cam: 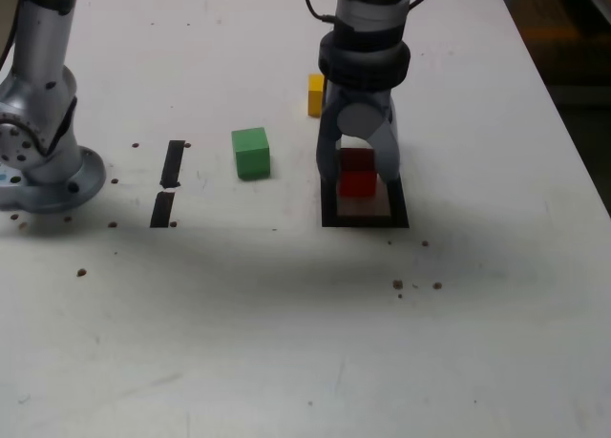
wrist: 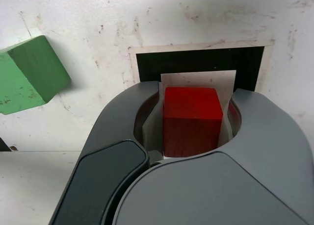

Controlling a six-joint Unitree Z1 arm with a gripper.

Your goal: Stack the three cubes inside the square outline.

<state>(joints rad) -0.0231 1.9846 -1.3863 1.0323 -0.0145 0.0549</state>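
Clasping the red cube [wrist: 192, 119] between its jaws, the end effector [cam: 359, 167] seems closed on it.

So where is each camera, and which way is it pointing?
Exterior view: off the arm, above the table, looking down at a slant; the arm's wrist and gripper reach in from the top edge.
Wrist view: on the arm's wrist, looking past the gripper's fingers toward the tabletop; only the gripper shows of the robot.
Both show the red cube, green cube and black square outline.
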